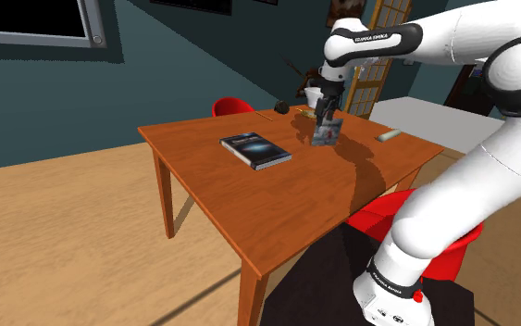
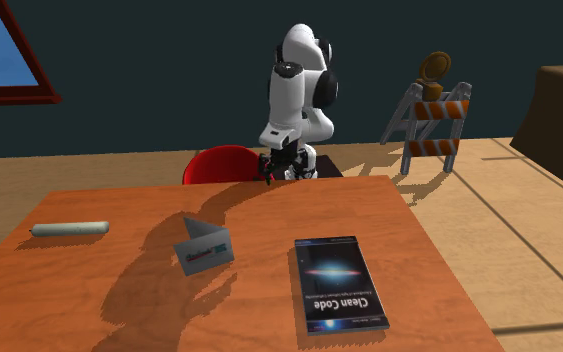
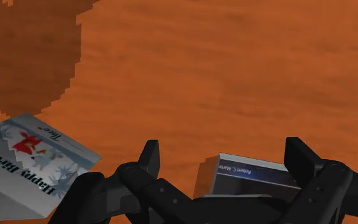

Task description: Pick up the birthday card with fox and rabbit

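One brown wooden table [image 1: 212,190] across the middle of the shoulder view. Next in bulk, white arm [image 1: 452,157], rising from the lower right of that frame and reaching up and left over the tabletop. Then dark book [image 2: 338,283], titled Clean Code, lying flat at the lower right of the second exterior view. Smaller, birthday card [image 2: 206,248] just left of centre in that frame, apparently standing tented on the wood, apart from the book. In the shoulder view, found right of centre, upper half, just under the gripper [image 1: 324,119]. Through the wrist camera, lies off to one side, outside the fingers [image 3: 149,156]; "Happy Birthday" legible, small red figure too tiny to identify. Fingers spread wide, clasping nothing, hovering over the table.

Judged step: approach, no grasp yet. Next move likely calls for shifting sideways until the card sits between the fingers, aligning with the fold, descending, then closing gently. Risk of flattening or slipping if squeezed hard.
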Controlling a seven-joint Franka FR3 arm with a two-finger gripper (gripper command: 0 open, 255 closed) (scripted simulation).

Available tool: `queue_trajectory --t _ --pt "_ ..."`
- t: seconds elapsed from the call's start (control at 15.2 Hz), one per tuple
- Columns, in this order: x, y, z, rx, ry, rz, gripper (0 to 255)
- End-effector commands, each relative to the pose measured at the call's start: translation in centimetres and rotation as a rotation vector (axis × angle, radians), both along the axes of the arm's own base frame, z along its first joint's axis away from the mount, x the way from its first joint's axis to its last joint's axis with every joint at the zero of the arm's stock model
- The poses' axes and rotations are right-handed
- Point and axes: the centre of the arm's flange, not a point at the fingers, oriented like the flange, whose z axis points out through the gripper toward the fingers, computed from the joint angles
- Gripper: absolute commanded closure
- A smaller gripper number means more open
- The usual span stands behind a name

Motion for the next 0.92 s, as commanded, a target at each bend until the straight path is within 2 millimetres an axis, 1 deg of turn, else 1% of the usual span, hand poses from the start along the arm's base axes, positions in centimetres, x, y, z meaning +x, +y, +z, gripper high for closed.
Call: queue_trajectory --t 0.0,0.86 --pt "1.1 -2.4 -0.5 -0.001 -0.003 -0.006 0" --pt "8.1 -17.7 -3.3 -0.001 -0.020 -0.052 0"
